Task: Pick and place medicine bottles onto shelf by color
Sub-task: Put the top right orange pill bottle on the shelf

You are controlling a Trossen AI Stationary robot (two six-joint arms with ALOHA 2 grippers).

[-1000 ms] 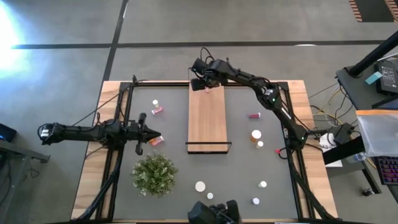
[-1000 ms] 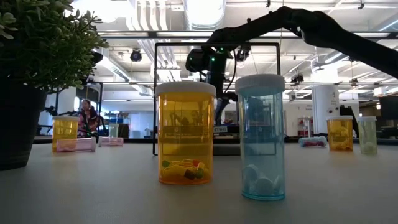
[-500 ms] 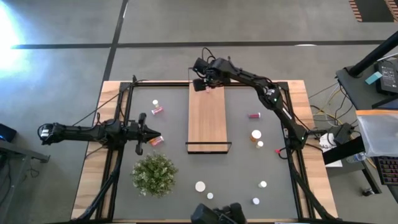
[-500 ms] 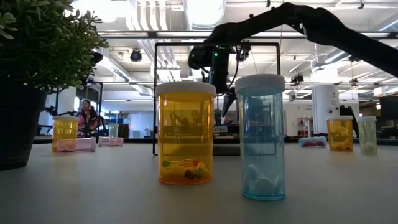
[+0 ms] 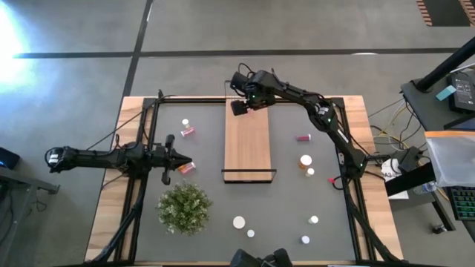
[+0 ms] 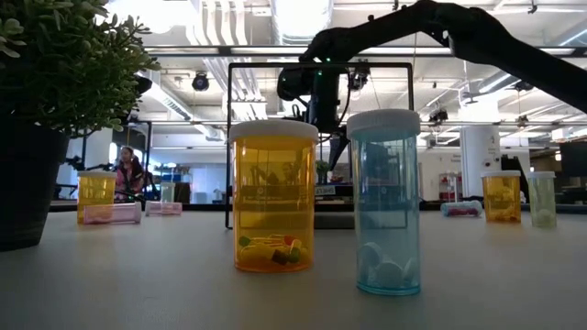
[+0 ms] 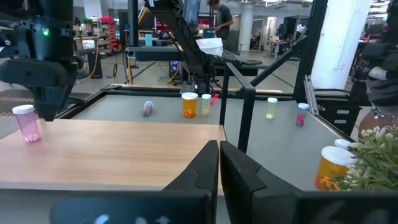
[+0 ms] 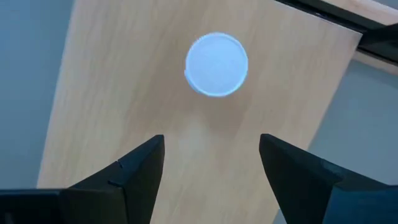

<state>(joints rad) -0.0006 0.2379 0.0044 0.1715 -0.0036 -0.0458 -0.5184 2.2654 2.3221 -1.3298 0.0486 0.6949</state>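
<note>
The shelf [image 5: 247,141] is a light wooden board lying in the middle of the table mat. A pink medicine bottle [image 7: 28,123] with a white cap [image 8: 216,64] stands upright on the shelf's far end. My right gripper [image 8: 211,155] hovers open just above it, fingers pointing down, touching nothing. My left gripper [image 7: 219,162] is shut and level at the table's left [image 5: 185,161], close to a small bottle [image 5: 187,168] on the mat. Other medicine bottles lie scattered on the mat, such as an orange one [image 5: 305,160] and a pink one [image 5: 303,137].
A bushy green plant [image 5: 184,208] stands near the front left. Several bottles stand near the front edge, among them an orange one [image 6: 273,197] and a blue one [image 6: 385,202]. Two small bottles [image 5: 187,127] lie at the far left of the mat. A black frame [image 5: 141,148] runs along the table's sides.
My right gripper has risen a little above the shelf's far end and tipped more steeply downward. My left arm has kept still.
</note>
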